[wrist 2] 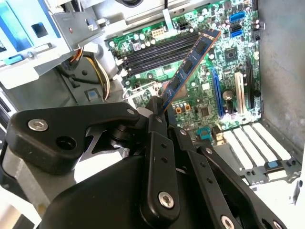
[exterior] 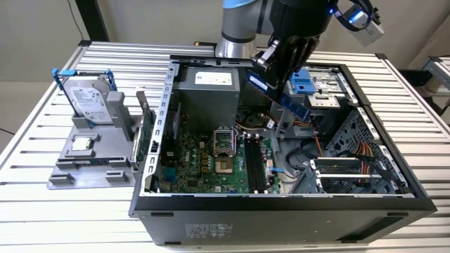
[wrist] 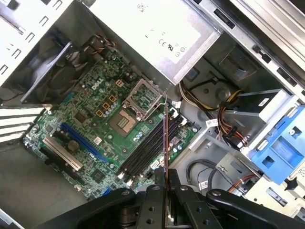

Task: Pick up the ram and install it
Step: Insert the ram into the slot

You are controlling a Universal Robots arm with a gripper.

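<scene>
My fingers (wrist: 175, 181) clench ram (wrist 2: 190, 67) near its middle. Held edge-on over DIMM slots (wrist: 145, 152), prob. to line up w/ them.

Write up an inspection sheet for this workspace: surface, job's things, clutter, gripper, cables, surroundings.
Surface: slatted metal table carrying an open computer case.
Job's things: the ram is held tilted above the case, not seated; the dark memory slots on the motherboard are empty.
Clutter: hard drive upright in a grey holder beside the case; CPU chip lying on the holder.
Gripper: gripper shut on the ram's middle.
Cables: coloured wire bundles inside the case.
Surroundings: another slatted table at the exterior view's right.
</scene>
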